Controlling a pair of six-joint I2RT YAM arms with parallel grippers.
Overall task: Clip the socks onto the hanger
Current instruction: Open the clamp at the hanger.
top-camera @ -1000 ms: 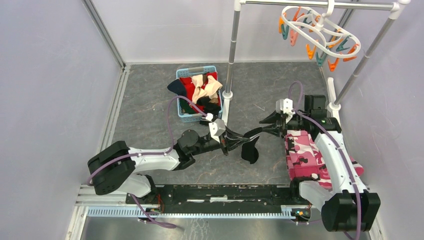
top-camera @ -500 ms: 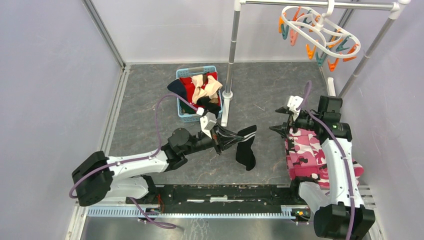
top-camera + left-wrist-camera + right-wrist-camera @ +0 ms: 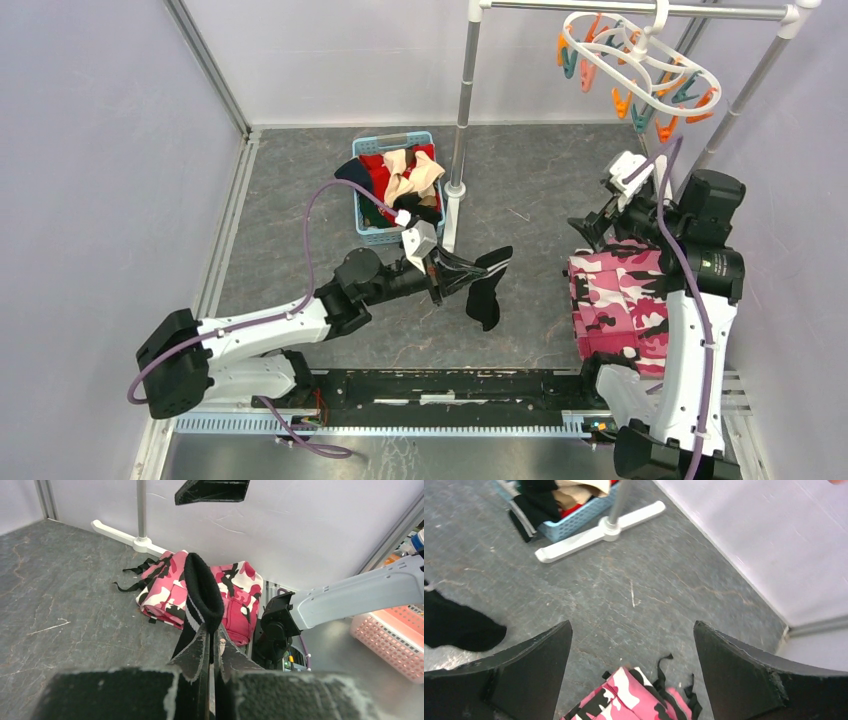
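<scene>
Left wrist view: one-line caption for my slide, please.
Left gripper, shut, holds a black sock by its cuff; pink camouflage cloth lies on the table behind.

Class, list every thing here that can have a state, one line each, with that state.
left pincer, shut on the black sock's cuff
right pincer, open, empty
black sock, hanging from the left pincer, unclipped
hanger, hung on the rack rail, clips empty
basket, holding socks
camouflage cloth, lying flat
</scene>
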